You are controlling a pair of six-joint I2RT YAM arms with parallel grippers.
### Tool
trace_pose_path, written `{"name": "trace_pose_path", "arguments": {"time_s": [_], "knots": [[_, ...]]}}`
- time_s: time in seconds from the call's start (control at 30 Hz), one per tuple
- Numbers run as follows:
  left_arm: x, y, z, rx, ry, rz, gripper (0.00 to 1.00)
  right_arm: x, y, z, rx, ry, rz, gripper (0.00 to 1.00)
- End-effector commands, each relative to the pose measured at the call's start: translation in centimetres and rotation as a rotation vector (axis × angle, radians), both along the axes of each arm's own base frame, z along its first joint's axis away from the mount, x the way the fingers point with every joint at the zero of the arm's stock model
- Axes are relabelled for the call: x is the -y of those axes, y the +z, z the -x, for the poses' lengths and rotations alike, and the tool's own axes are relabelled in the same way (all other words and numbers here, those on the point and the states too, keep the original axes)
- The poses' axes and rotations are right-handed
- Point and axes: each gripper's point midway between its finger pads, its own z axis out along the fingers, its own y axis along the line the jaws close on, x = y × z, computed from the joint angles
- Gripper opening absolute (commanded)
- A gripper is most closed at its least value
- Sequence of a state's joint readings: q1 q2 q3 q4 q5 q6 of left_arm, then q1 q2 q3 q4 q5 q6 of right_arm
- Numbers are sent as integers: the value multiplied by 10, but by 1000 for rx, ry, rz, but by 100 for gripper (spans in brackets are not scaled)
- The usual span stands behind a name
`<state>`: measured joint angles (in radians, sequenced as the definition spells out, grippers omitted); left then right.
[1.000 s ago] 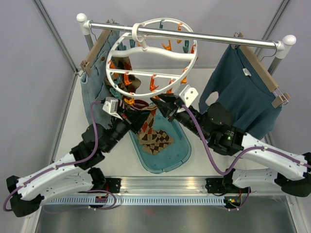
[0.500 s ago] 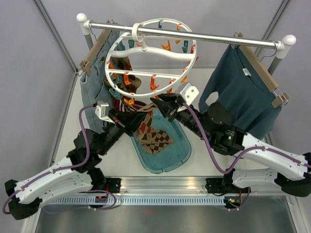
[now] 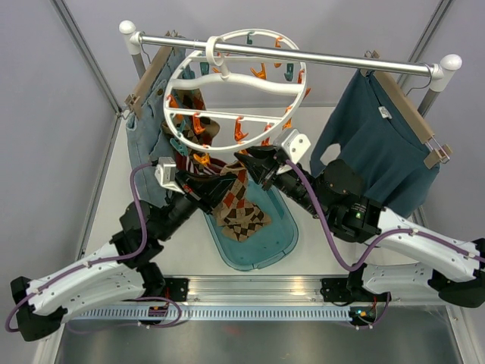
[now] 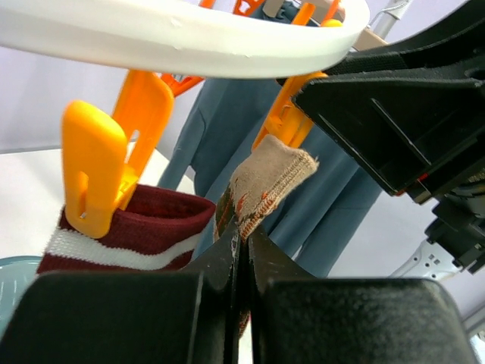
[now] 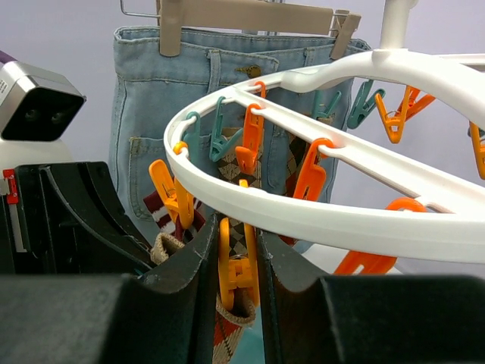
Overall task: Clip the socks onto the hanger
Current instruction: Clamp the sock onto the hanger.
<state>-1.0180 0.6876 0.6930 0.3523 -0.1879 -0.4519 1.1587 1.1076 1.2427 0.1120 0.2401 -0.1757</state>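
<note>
Sock (image 4: 269, 178) cuff: pinched in closed left hand (image 4: 241, 246), poking up past its fingertips | right hand (image 5: 236, 235): squeezing orange clothespin (image 5: 238, 277) | hanger (image 5: 341, 220) ring: just above both hands

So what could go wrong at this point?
The left gripper pinches the sock near its edge, so it might slip out. The right gripper squeezes an orange clip; if that slips, it may snap shut without the sock. The hanger only hangs from the rail, so pushing could swing it.
</note>
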Motion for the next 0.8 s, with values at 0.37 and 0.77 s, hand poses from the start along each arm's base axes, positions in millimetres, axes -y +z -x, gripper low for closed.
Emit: {"name": "trace_pose_path", "arguments": {"time_s": [0.37, 0.77], "knots": [[-8, 20, 8, 74, -11, 99, 2, 4, 23, 8, -23, 31, -81, 20], [-31, 17, -12, -3, 143, 80, 2, 37, -20, 10, -295, -51, -93, 98]]}}
